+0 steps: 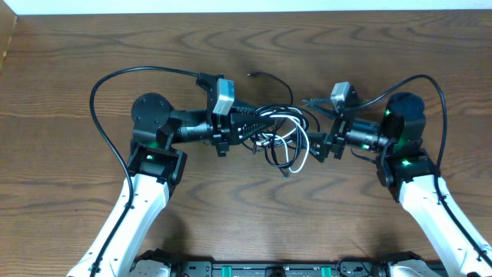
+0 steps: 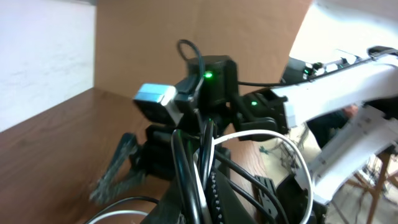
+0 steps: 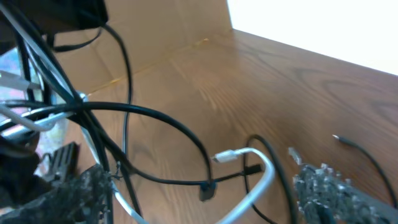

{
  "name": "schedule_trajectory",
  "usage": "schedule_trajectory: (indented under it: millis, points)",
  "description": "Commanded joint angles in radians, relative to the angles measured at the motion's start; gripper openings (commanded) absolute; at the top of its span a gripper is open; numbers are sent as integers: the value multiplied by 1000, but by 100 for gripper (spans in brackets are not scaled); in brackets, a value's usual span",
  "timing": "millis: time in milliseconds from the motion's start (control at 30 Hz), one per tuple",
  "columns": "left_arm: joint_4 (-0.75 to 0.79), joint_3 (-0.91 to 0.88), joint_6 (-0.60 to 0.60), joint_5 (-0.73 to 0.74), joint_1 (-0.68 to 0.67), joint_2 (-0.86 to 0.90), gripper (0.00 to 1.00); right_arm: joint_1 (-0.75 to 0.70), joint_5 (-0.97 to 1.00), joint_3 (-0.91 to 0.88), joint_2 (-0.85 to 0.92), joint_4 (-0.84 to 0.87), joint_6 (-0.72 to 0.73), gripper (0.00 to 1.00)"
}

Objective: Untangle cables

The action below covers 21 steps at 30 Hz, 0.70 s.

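Fingers of your left gripper (image 1: 247,127) pinch the cables (image 1: 286,140); your right gripper (image 1: 314,145) gapes empty. Above the tabletop (image 1: 92,46) centre they hang tangled: nearly all remains undone.

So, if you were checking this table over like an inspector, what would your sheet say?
Surface: brown wooden table, grain showing.
Job's things: black cords and one white cord tangled together between the two arms.
Clutter: nothing seen.
Pincers: left pincer shut, apparently on the black cords; right pincer open, with cords running between its fingers.
Cables: thick black wires arch from both arms, apart from the tangle.
Surroundings: brown boards standing at the table's sides.
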Motion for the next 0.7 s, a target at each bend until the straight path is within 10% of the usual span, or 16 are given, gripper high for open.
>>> schedule_trajectory:
  millis: [0, 333, 667]
  points:
    - [52, 13, 13, 97, -9, -11, 8, 44, -35, 7, 1, 3, -129, 89]
    - [74, 13, 13, 119, -46, -11, 8, 110, 21, 7, 1, 27, -205, 79]
    - [74, 13, 13, 106, -46, -11, 8, 115, 40, 7, 1, 32, -204, 1]
